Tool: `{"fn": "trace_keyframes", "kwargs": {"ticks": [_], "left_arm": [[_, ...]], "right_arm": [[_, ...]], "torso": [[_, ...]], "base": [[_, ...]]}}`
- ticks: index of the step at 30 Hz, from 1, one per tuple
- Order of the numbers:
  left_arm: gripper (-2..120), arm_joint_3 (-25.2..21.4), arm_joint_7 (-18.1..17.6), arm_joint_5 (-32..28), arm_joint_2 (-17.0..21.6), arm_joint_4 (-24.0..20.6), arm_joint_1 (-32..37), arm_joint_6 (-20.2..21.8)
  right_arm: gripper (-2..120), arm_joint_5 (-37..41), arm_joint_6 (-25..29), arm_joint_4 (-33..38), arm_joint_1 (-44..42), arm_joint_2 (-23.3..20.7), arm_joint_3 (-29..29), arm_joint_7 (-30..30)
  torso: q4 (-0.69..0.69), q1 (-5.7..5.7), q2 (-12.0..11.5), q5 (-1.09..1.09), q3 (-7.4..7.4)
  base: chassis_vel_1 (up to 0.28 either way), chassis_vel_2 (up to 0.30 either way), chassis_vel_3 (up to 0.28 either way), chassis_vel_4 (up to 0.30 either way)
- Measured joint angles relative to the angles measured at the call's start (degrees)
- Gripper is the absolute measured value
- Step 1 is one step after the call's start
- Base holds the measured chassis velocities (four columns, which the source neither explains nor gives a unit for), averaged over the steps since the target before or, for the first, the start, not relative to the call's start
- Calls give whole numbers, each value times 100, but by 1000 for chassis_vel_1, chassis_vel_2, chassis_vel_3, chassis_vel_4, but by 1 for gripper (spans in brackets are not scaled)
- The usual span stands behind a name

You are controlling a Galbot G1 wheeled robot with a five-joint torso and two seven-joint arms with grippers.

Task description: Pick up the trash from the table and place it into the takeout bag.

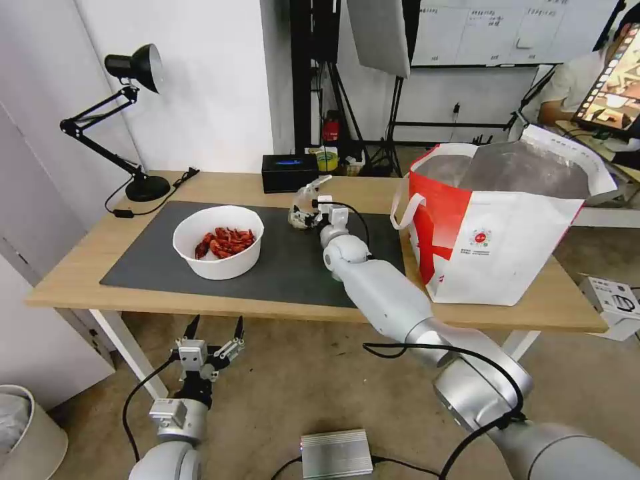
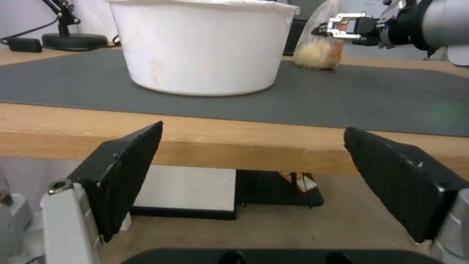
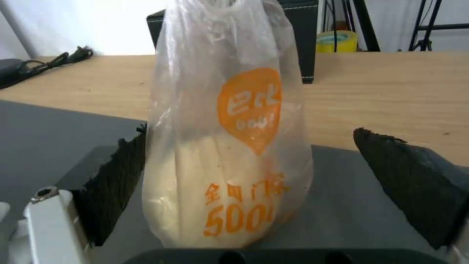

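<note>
Trash lay on the dark mat (image 1: 133,263) of the table (image 1: 73,277), and going from the left, the black desk lamp (image 1: 137,67) stood at the far left corner with its cord trailing along the wood. Below the near table edge the left gripper (image 1: 215,331) hung over the floor with its fingers spread wide, clear of the tabletop. On the mat's left half sat the white bowl of crayfish shells (image 1: 219,241), well inside the mat's borders with bare mat around it. Toward the middle, near the mat's far edge, the knotted clear bag (image 3: 229,146) stood upright between the parted fingers of the right gripper (image 3: 254,176); one pad (image 3: 119,176) touched its side while the other stood apart. A black box (image 1: 289,172) sat just behind, on bare wood. At the right end the takeout bag (image 1: 493,247) stood open-mouthed, its near bottom edge close to the table's front edge.
</note>
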Motion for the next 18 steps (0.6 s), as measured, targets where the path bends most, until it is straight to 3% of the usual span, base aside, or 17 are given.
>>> {"fn": "trace_keyframes", "kwargs": {"ticks": [5,18], "left_arm": [[100,0,2,4,-12,6,6,-7],[100,26,8,74,-106,8,60,-43]], "right_arm": [[100,-6,13,-90,28,1,-6,-66],[56,-2,34,-317,89,5,5,-195]], "torso": [[0,0,0,0,0],[0,0,0,0,0]], "base": [[0,0,0,0],[0,0,0,0]]}}
